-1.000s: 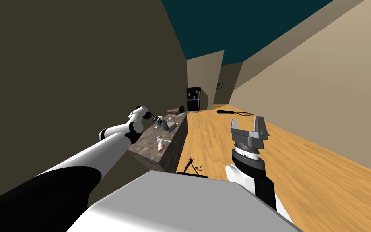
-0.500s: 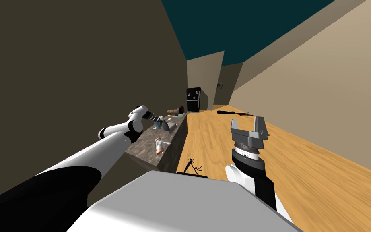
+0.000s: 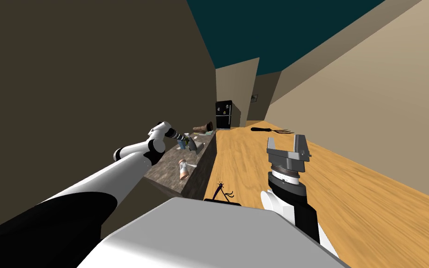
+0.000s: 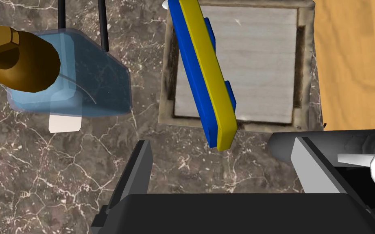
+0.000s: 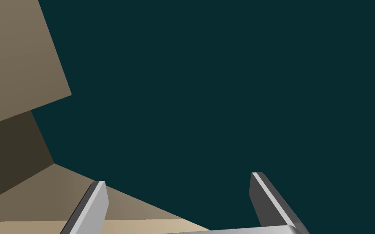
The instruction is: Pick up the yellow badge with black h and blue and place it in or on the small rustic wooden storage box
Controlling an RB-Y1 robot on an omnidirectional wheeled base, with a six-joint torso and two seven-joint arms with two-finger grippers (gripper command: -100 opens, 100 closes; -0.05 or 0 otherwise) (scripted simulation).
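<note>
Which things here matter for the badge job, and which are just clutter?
Job: yellow-and-blue flat badge, on edge across the small square wooden box; open left gripper over them.
Clutter: translucent blue container beside the box, brown boot, small orange-brown jar, black garden fork on the floor.

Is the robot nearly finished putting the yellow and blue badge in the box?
Nearly. Done: the badge looks to rest on edge across the inside of the wooden box, with one end leaning out over the rim. In hand: nothing. The left gripper is open by that end, with neither finger touching it, and the right gripper is open and idle. Left: probably only drawing the left arm away.
</note>
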